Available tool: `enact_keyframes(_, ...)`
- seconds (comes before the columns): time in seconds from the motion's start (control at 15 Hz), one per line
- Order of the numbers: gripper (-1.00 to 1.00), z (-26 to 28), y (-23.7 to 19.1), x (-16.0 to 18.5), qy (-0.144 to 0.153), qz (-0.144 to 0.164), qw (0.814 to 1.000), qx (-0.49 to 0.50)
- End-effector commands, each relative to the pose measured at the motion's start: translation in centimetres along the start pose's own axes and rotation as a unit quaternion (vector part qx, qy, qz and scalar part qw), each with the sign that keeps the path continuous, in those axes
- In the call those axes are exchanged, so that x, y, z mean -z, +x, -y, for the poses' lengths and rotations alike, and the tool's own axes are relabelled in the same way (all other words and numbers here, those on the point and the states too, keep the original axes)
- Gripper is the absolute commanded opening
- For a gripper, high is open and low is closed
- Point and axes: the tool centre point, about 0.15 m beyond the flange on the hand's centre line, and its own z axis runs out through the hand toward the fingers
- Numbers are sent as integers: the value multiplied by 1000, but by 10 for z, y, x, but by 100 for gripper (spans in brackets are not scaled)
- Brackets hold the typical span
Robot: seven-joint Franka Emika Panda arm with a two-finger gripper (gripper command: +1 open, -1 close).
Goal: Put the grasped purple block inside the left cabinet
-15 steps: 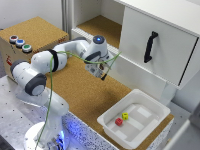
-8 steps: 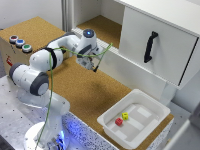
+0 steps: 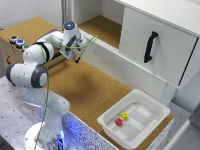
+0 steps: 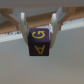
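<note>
The end effector (image 4: 39, 31) pinches the purple block (image 4: 39, 43) between its fingers, just outside the left cabinet (image 3: 102, 26), close to its white front edge; a low approach could knock the block on that edge; a loose pinch could drop it short.

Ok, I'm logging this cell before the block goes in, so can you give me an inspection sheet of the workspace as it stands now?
Surface: cork-brown tabletop, bare in the middle.
Job's things: small dark purple cube with yellow letters, held in the pincer; open white-walled cabinet with cork floor, nothing seen inside.
Clutter: shallow white plastic tray holding a small red cube and a small yellow cube.
Grippers: pincer shut on the purple cube, near the open cabinet's front edge.
Cables: green cable along the arm.
Surroundings: closed white cabinet door with black handle; coloured buttons.
</note>
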Motion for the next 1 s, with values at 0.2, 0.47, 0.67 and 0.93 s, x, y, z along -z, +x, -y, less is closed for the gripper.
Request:
enact_keyframes(0.2,-100,21,115,-44,-106,44,993,6)
enact_keyframes(0.47,-100,6,139,-68,-130,42,991,-8)
enact_keyframes(0.67,-100,1,149,-84,-147,40,988,-5)
enact_keyframes(0.93,-100,-2,158,-105,-172,24,985,6)
